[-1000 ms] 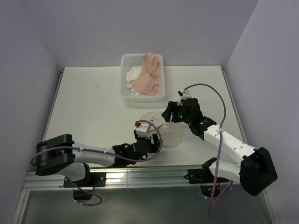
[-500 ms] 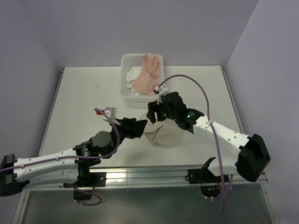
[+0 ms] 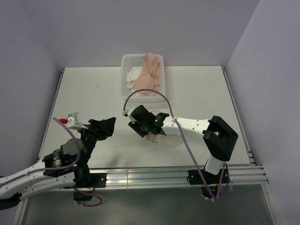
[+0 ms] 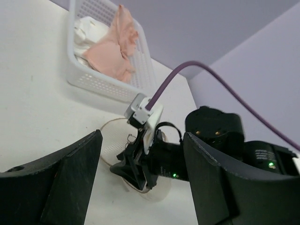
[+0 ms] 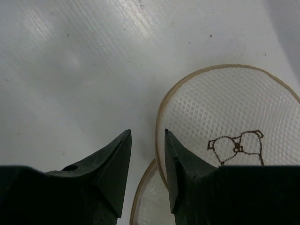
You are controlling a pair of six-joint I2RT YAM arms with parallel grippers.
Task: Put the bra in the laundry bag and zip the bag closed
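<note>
my right claw stands narrow, table and the bag's rim showing between its tips. the laundry bag lies flat just beside it, round flap up, no long axis. i cannot tell whether its rim touches a tip, and the claw's body hides its near part. my left claw gapes wide, apart from the bag. the bra seems to be the white cloth in the basket beyond, half under peach cloth.

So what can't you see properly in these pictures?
- Laundry bag: top view, the right arm lies over most of it.
- Its zip pulls: too small or hidden in every view.
- White cloth in the basket: left wrist view, peach cloth covers part, so what garment it is stays unclear.
- Right gripper: right wrist view, its own fingers hide whether it touches the bag's rim.
</note>
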